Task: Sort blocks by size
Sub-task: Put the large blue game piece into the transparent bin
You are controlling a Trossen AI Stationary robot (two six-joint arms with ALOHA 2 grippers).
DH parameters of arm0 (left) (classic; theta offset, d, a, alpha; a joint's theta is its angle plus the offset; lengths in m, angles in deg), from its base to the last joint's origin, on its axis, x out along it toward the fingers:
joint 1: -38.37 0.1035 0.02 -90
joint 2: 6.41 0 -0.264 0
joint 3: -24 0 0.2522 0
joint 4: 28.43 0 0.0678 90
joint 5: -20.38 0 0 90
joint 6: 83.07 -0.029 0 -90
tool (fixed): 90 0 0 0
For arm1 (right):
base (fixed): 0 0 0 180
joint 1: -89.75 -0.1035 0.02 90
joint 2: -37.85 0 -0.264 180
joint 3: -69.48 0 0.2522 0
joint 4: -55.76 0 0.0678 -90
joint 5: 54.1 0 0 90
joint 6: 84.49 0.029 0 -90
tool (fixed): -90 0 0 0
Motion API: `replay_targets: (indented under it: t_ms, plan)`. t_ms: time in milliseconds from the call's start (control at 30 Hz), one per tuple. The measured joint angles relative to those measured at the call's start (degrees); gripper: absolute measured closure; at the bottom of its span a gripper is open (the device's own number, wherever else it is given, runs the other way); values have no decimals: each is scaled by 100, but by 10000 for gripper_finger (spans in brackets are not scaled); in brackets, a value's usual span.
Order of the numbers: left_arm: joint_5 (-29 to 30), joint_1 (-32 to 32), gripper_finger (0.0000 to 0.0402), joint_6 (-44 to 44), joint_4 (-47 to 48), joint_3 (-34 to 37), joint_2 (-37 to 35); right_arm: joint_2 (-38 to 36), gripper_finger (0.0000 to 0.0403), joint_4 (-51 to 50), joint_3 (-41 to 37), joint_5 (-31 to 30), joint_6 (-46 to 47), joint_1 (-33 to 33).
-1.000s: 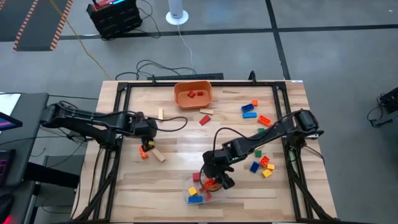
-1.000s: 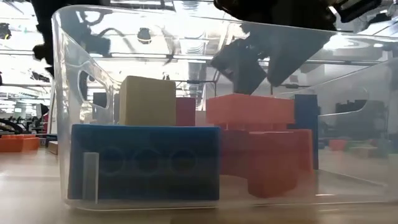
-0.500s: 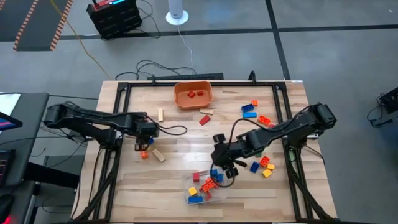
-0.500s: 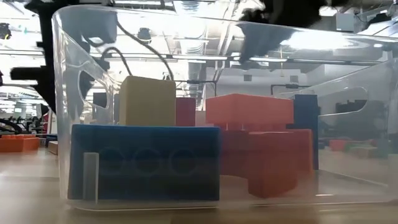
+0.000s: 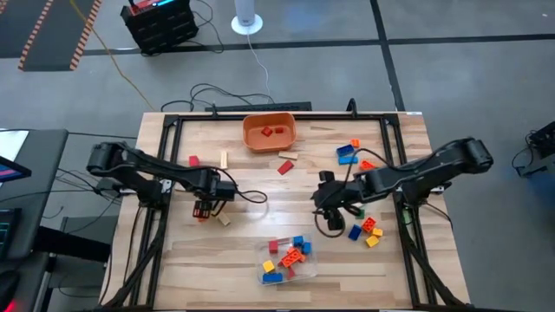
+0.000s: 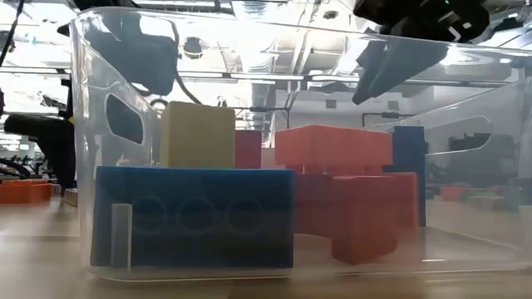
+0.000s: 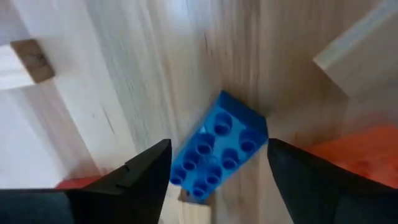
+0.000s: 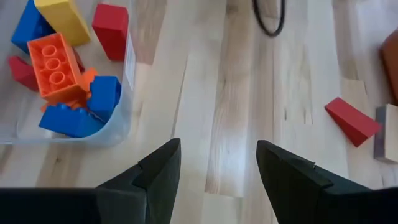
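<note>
On the left of the desk (image 5: pixel 243 247) the left hand (image 5: pixel 205 211) hangs low over a small cluster of blocks; its wrist view shows the fingers (image 7: pixel 146 174) spread, with a blue block (image 7: pixel 217 146) lying flat on the wood between them, two rows of studs up, untouched. That same view catches a tan block (image 7: pixel 354 53) and an orange one (image 7: pixel 357 158) close by, which from above are mostly hidden under the hand. A lone red block (image 5: pixel 193 161) sits further back. At mid-desk the orange bowl (image 5: pixel 270 132) holds two red pieces, and a red block (image 5: pixel 284 167) lies just before it. Near the front edge the clear tub (image 5: pixel 286 260) holds blue, orange, yellow and red blocks; the low view looks straight through its wall (image 6: pixel 91 158) at them. The right hand (image 5: pixel 330 217) hovers right of the tub, fingers (image 8: pixel 292 177) apart and empty. Further right lie scattered blocks (image 5: pixel 368 232) in blue, orange, yellow and green
</note>
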Motion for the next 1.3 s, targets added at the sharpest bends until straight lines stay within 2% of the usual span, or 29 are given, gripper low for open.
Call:
replay_targets:
  t_ms: [133,233,500,667,767,867,967,1167,1300]
  plan:
    - [24,0,131,-135,-3,0,304,-257,164,284,-329,0,130,0]
    - [18,-5,147,-224,-15,-11,506,-325,164,326,-451,-2,251,0]
    - [67,-101,272,-308,9,-242,596,-323,164,205,-451,-27,364,18]
    - [-406,-143,273,-81,71,-711,499,-325,164,34,-451,-254,744,80]
    - [-438,-272,273,83,-37,-1159,276,-323,164,-52,-451,-295,943,116]
    - [-427,-475,273,184,-524,-1574,51,-323,164,-39,-451,-650,990,107]
    - [-537,-762,272,272,-1491,-1842,-116,-323,164,-80,-451,-1009,1006,143]
    - [-1084,-1443,254,881,-3618,-1914,-87,-323,164,-239,-448,-1056,1150,244]
    - [-1189,-1752,252,1368,-4309,-1919,203,-321,164,-236,-448,-1056,1152,266]
